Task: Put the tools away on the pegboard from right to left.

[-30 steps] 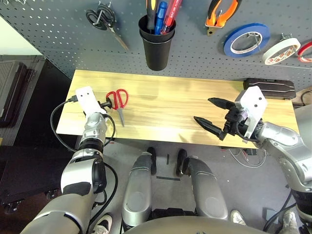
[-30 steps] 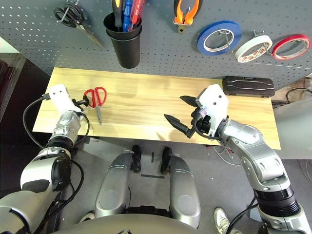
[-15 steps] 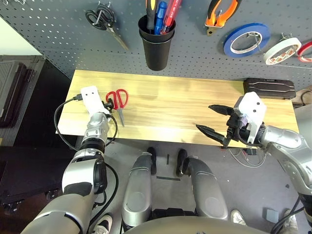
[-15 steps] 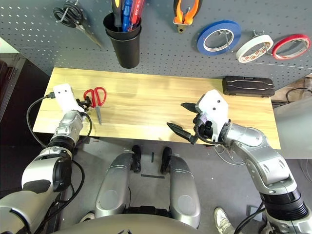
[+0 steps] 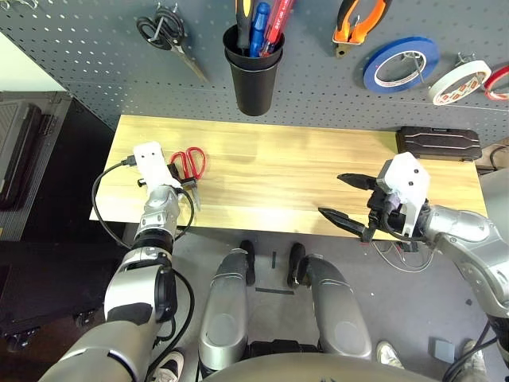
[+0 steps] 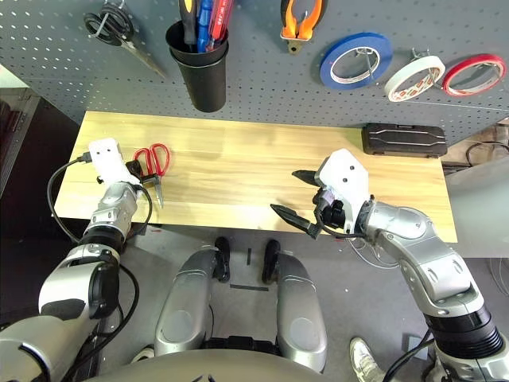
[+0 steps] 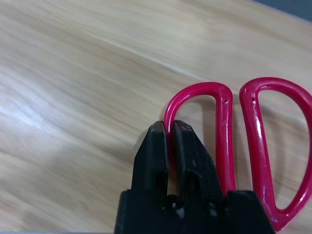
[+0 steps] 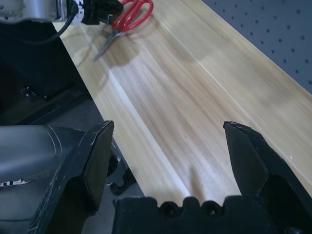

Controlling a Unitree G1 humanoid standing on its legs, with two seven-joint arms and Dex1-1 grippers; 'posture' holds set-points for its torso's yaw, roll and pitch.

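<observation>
Head stereo downward; wrist cameras close.

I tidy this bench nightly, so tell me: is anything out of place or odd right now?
Only the red scissors are off the pegboard: they lie flat on the table, the left gripper shut on one handle loop. Nothing looks spilled or damaged.

The red plastic-handled scissors (image 7: 243,146) are cut off in the left wrist view: the blades and the far handle loop's edge run out of the picture. On the dark grey perforated pegboard (image 5: 95,48), the orange-and-black-handled pliers (image 5: 359,20), the red tape roll (image 5: 500,83) and the tool handles in the black cup (image 5: 254,72) run past the picture's edges.
</observation>
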